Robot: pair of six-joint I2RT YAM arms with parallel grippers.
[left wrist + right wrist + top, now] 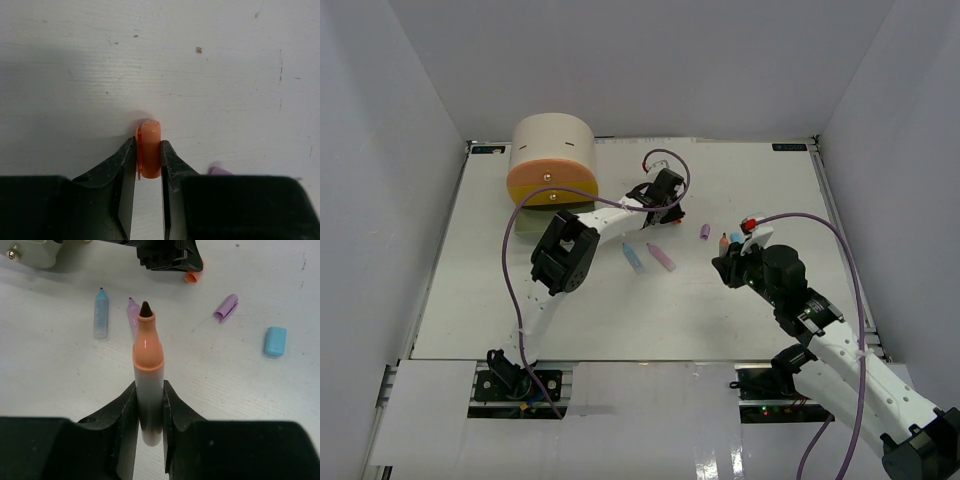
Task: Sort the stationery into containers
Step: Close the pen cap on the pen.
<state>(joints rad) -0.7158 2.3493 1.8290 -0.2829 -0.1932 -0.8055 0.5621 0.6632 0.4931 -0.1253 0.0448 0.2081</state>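
An orange cap (150, 134) lies on the white table, and my left gripper (148, 146) is shut on it, one finger on each side. In the top view that gripper (672, 212) is mid-table, right of the beige cabinet (552, 140) with its orange drawer (552, 180). My right gripper (148, 388) is shut on an uncapped marker (147, 347) with a white barrel, orange neck and dark tip, held above the table. A blue pen (101, 315), a purple pen (132, 316), a purple cap (226, 307) and a blue cap (275, 341) lie loose.
The loose pens (633, 257) and the purple cap (705, 231) lie between the two grippers. A small red piece (749, 222) shows beside the right wrist. Purple cables loop over both arms. White walls close the table on three sides.
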